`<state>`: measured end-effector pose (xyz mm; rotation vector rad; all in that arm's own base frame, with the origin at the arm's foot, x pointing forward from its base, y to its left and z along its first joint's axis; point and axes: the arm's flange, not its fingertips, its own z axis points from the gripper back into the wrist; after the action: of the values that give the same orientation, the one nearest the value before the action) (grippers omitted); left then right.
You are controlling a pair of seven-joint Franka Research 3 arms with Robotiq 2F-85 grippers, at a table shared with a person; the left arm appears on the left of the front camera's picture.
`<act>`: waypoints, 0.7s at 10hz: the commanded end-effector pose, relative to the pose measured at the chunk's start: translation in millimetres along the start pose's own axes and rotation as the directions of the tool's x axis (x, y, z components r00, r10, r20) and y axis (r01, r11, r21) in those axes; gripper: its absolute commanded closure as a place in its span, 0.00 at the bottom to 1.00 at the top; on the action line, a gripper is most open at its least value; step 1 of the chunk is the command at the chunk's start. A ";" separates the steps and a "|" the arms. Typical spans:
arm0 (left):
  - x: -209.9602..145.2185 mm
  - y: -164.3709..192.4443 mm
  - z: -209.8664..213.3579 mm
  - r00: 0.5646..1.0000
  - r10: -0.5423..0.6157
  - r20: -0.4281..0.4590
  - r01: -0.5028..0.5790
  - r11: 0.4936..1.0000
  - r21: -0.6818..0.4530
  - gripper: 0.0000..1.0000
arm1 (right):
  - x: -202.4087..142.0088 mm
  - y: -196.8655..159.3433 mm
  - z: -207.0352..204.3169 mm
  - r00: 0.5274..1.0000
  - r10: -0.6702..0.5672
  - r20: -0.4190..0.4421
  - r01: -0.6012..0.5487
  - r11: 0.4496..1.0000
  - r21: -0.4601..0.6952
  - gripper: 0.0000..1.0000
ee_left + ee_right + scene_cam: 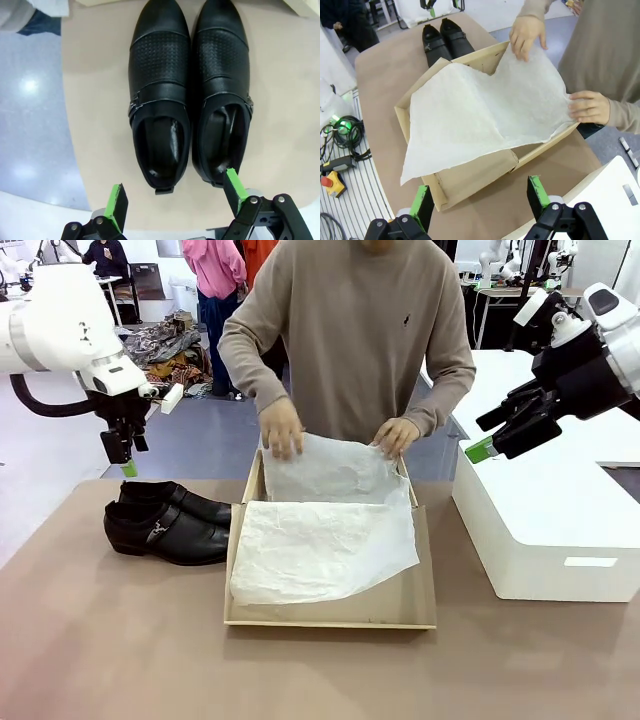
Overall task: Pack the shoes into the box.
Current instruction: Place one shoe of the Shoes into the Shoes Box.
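Note:
Two glossy black shoes point(168, 523) lie side by side on the brown table, left of the box, toes toward it. In the left wrist view the shoes point(187, 95) sit straight below my open left gripper point(176, 200), heels nearest its green pads. That left gripper point(124, 455) hangs above the shoes' heel end. The tan cardboard box point(330, 615) stands open mid-table, white tissue paper point(320, 540) spread over it. A person's hands point(282, 428) hold the paper at the far rim. My right gripper point(495, 435) hovers open at the right, empty, and looks down on the box point(470, 175).
A large white block point(545, 520) stands right of the box, under my right arm. The table's left edge lies close behind the shoes' heels point(75, 150). Cables and a red button unit point(335, 182) lie on a ribbed metal platform beside the table.

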<state>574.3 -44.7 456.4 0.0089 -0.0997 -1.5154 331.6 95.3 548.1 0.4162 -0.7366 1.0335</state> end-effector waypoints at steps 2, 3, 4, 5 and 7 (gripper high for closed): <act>-1.6 -2.0 4.7 1.000 0.002 0.001 -0.002 1.000 0.014 0.00 | 0.2 -3.0 -1.1 1.000 0.015 0.021 -0.015 1.000 0.014 0.00; -1.6 -2.0 4.7 1.000 0.002 0.001 -0.002 1.000 0.014 0.00 | 0.2 -3.0 -1.1 1.000 0.015 0.021 -0.015 1.000 0.014 0.00; -1.6 -2.0 4.7 1.000 0.002 0.001 -0.002 1.000 0.014 0.00 | 0.2 -3.0 -1.1 1.000 0.015 0.021 -0.015 1.000 0.014 0.00; -1.6 -2.0 4.7 1.000 0.002 0.001 -0.002 1.000 0.014 0.00 | 0.2 -3.0 -1.1 1.000 0.015 0.021 -0.015 1.000 0.014 0.00; 3.0 4.2 4.5 1.000 0.010 -0.019 -0.009 0.999 0.031 0.00 | 0.2 -3.0 -1.1 1.000 0.015 0.021 -0.015 1.000 0.014 0.00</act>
<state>575.2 -45.8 458.7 0.0141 -0.1081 -1.5155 331.6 95.3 548.0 0.4163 -0.7362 1.0336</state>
